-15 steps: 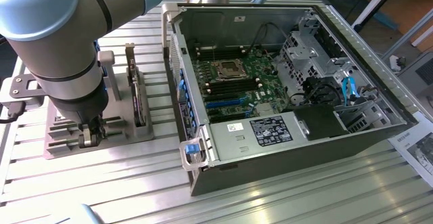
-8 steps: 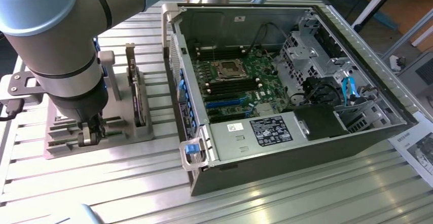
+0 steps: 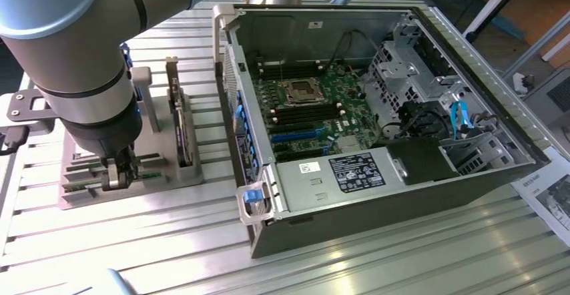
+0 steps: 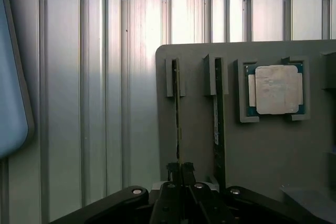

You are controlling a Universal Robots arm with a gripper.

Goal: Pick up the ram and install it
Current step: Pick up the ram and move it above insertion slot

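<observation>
The ram (image 4: pixel 177 114) is a thin green stick standing on edge in a slot of the grey holder (image 4: pixel 262 150). My gripper (image 4: pixel 178 170) is shut on one end of it, a finger pressed on each face. In the exterior view the gripper (image 3: pixel 119 178) reaches straight down onto the holder (image 3: pixel 191 175) at the exterior view's left, and the green ram (image 3: pixel 149 173) shows on either side of the fingers. The ram still sits in its slot.
A second stick (image 4: pixel 218 119) stands in the neighbouring slot, and a square silver processor (image 4: pixel 275 90) lies in its recess. A dark card (image 3: pixel 181 131) stands upright on the holder. The open computer case (image 3: pixel 374 195) with its motherboard (image 3: pixel 312 108) lies to the exterior view's right on the slatted metal table (image 3: pixel 133 241).
</observation>
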